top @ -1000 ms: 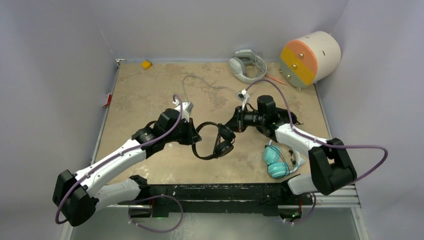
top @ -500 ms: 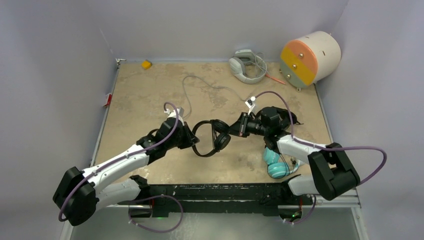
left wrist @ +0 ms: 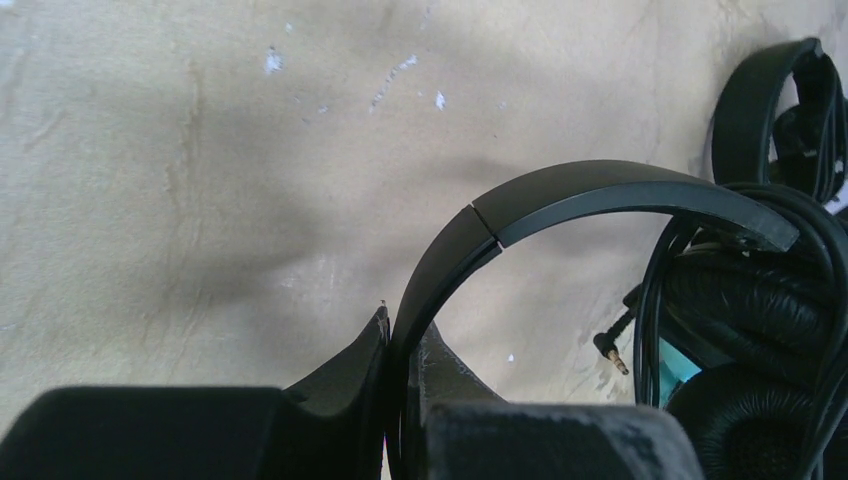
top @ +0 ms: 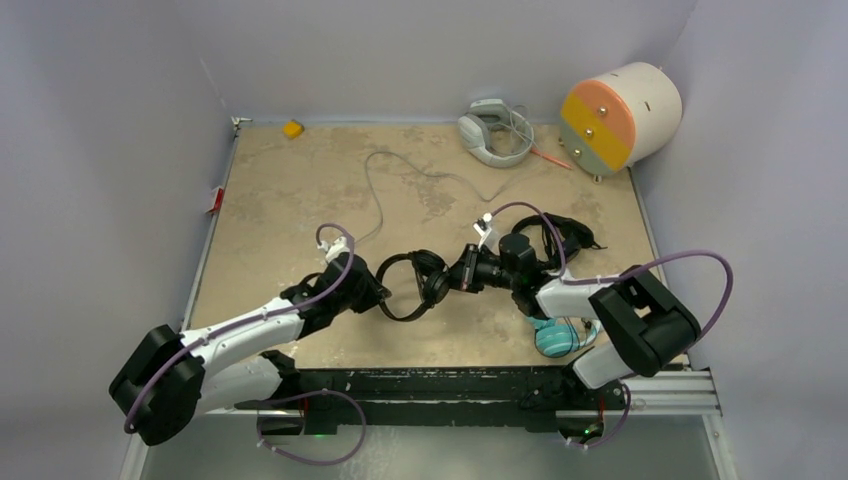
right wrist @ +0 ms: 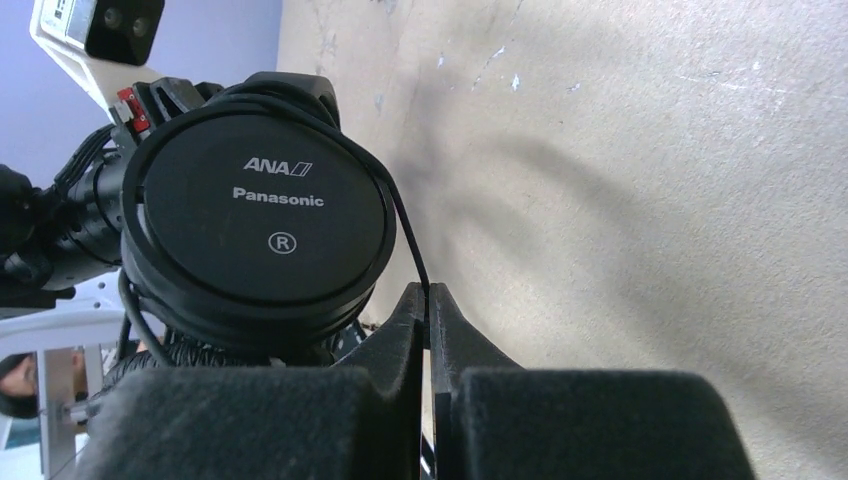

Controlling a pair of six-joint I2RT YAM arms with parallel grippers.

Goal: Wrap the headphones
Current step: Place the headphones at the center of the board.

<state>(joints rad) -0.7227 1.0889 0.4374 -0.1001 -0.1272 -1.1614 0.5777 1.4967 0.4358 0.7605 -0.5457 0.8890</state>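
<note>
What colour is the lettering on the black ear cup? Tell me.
White, on the ear cup; clearest in the right wrist view.

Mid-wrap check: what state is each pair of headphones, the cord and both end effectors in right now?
Left end effector: shut on the band of the black headphones.
Right end effector: shut on the cord.
Black headphones: held between both end effectors, cord looped round the ear cups.
Teal headphones: lying on the table, partly hidden.
Grey headphones: lying at the far edge, untouched.
</note>
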